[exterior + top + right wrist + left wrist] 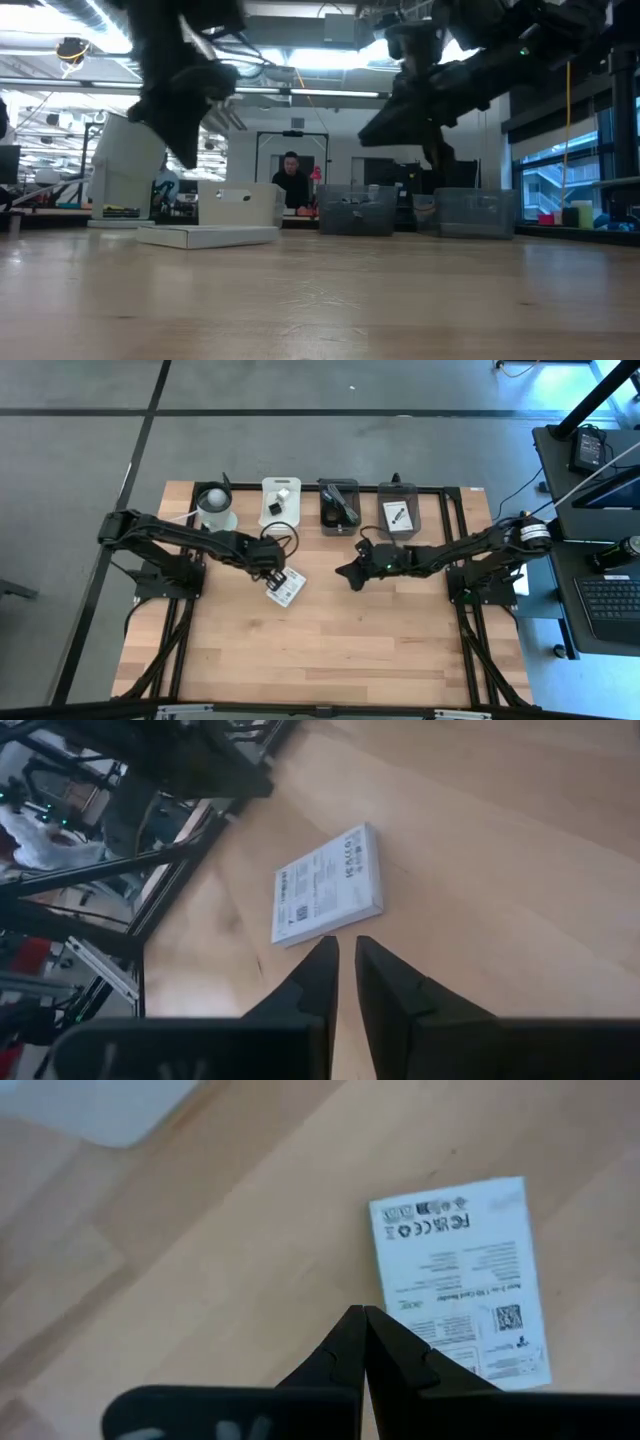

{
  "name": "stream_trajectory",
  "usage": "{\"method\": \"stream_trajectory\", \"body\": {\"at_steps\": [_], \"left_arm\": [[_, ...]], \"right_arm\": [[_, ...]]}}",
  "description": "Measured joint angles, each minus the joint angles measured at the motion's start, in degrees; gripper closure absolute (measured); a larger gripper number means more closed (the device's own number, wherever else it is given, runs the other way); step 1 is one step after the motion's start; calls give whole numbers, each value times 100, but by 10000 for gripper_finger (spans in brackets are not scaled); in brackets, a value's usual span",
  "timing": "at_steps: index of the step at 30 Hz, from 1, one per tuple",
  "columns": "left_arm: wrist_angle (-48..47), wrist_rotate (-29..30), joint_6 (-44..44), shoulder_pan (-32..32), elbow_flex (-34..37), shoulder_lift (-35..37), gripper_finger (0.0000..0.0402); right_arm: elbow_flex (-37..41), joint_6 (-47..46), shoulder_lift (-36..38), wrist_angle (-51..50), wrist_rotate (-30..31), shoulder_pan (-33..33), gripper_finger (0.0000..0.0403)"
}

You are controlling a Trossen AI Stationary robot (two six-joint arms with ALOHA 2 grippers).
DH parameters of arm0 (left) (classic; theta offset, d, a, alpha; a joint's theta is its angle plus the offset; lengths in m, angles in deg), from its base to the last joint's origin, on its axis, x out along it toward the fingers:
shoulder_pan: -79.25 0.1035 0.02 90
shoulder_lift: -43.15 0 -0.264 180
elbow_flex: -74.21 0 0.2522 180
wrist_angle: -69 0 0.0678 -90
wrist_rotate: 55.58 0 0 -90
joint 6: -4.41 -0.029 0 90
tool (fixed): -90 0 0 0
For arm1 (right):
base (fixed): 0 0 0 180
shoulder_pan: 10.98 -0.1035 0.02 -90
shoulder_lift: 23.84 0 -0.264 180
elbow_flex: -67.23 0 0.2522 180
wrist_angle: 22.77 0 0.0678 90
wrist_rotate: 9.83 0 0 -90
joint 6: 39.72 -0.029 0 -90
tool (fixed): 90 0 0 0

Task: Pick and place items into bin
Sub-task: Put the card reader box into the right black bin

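A white printed packet point(286, 589) lies flat on the wooden table, left of centre; it also shows as the packet point(460, 1280), the packet point(328, 885) and the packet point(208, 236). My left gripper point(277, 568) hovers just above the packet's far-left edge with its fingers shut, as the left gripper point(362, 1318) shows, and touches nothing. My right gripper point(354, 574) hangs in the air right of the packet and points toward it. Its fingers stand a narrow gap apart, as the right gripper point(346, 946) shows. Both grippers are clear of the table in the low view.
Along the far edge stand a white cup with a ball point(215, 506), a white tray point(281, 501) with small items, a dark bin point(338, 506) and a clear bin point(400, 509) holding a card. The near half of the table point(320, 650) is bare wood. A person sits in the room beyond.
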Motion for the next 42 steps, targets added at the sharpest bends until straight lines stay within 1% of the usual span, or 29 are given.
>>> {"method": "stream_trajectory", "body": {"at_steps": [5,7,9,13,17,22,27,32,36,42], "left_arm": [[1121,-386,14,65,938,552,401],[1509,-544,-36,92,1184,680,398],[1769,-589,-74,90,1287,697,395],[1786,-568,-86,89,1299,644,381],[1743,-487,-51,89,1303,591,356],[1642,-463,310,94,1301,470,324],[1715,-520,389,94,1301,201,316],[2002,-622,427,94,1301,-204,321],[2107,-661,454,94,1301,-481,322],[2149,-733,472,94,1270,-681,327]], "right_arm": [[-741,-41,-755,-27,228,-274,364],[-1132,-272,-1067,-246,359,-292,369],[-1499,-444,-1367,-592,469,-284,373],[-2126,-531,-1905,-1241,488,-273,375],[-2467,-1041,-2399,-1337,274,-273,362],[-2530,-1490,-2728,-1318,73,-271,326],[-2532,-1444,-2743,-1271,69,-271,301],[-2530,-1301,-2741,-1276,-5,-271,291],[-2530,-1290,-2741,-1289,-46,-271,290],[-2530,-1320,-2741,-1418,-50,-271,290]]}}
